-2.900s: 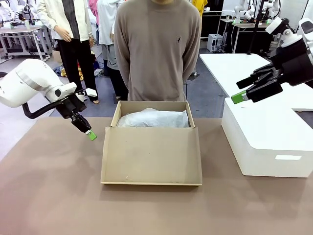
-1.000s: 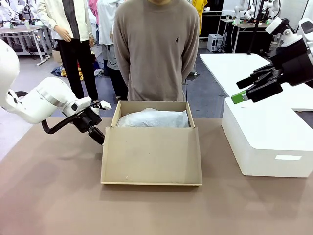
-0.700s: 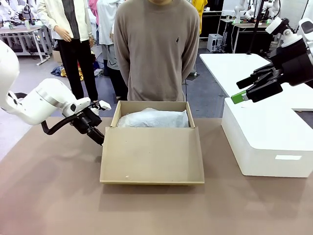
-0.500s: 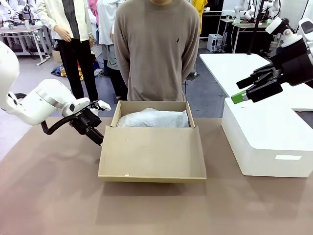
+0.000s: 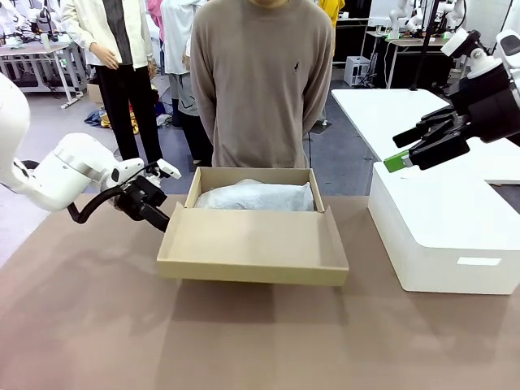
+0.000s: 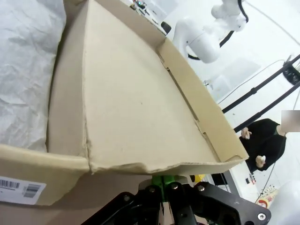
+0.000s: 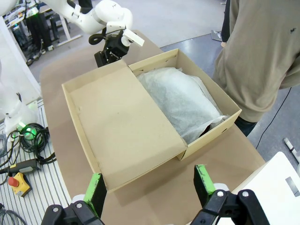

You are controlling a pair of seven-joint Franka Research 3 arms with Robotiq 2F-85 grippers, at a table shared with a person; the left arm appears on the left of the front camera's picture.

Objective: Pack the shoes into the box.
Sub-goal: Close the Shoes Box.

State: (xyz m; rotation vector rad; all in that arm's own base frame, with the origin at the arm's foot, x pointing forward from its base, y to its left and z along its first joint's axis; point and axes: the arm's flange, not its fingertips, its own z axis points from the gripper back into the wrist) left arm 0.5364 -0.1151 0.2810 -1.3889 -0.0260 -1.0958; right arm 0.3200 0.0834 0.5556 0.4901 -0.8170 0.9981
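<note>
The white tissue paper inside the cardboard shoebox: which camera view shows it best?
The right wrist view: it looks down into the shoebox, so the whole crinkled tissue paper shows. The front view shows the tissue paper low behind the raised lid. The left wrist view shows just a strip of it beside the lid.

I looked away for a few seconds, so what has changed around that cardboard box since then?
The left end effector swung in to the lid at its left edge, shut, and has been raising it off the table toward the box. The right end effector stayed open above the white block; the person stood still.
</note>
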